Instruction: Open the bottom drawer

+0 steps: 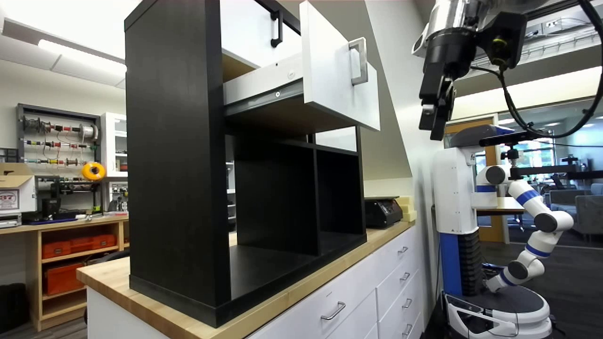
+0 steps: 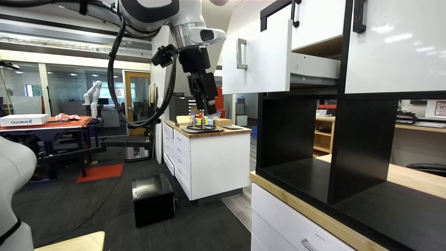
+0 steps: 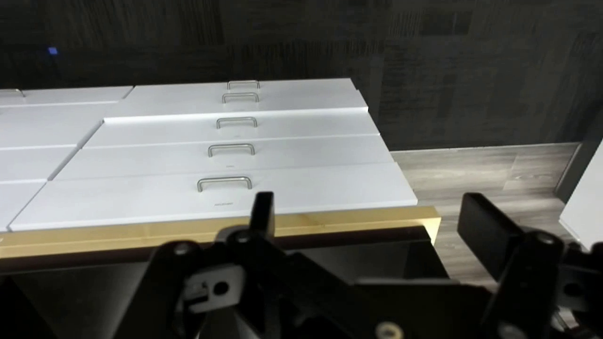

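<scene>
1. While the bottom drawer stands pulled out of the black cube shelf, the gripper hangs in midair, apart from it in both exterior views.
2. The drawer has a flat white front, an upright grey metal handle, pale sides and a dark brown underside, with a metal runner along the side.
3. Directly above it is a white panel with a black handle; below it are open-fronted black compartments.
4. In the wrist view, the two black fingers are spread wide, and the wooden edge of the desk shows through the gap between them.
5. This desk carries the shelf; white cabinet drawers with silver handles run underneath the wooden edge.
6. In an exterior view, a glossy white door with a black pull fills the neighbouring bay, past a black upright.
7. The robot arm reaches in from above, its gripper end pointing downward.
8. In an exterior view, a second robot, white and blue, stands on the floor beyond the desk.
</scene>
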`<state>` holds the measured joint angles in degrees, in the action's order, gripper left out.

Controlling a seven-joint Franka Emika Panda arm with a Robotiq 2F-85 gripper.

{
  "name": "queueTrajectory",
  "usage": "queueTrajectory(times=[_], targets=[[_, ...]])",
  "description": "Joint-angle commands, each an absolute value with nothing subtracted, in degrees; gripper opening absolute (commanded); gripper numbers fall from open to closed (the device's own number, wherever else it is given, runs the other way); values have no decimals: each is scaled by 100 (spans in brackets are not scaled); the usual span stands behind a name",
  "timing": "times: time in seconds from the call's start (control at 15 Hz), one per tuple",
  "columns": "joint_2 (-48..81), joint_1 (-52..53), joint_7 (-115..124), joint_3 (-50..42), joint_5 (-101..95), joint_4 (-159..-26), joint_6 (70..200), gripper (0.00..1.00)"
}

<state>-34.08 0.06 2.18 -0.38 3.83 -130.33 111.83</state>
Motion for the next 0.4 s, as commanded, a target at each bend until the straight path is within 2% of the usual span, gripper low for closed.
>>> queueTrajectory(times=[0.0,0.13,0.33], targets=[[-3154,55,57,-151,533,-12538,10304,100],[-3061,10,115,-99,453,-12385,10069,100],[-3216,-13,155,-56,435,-12651,10384,100]])
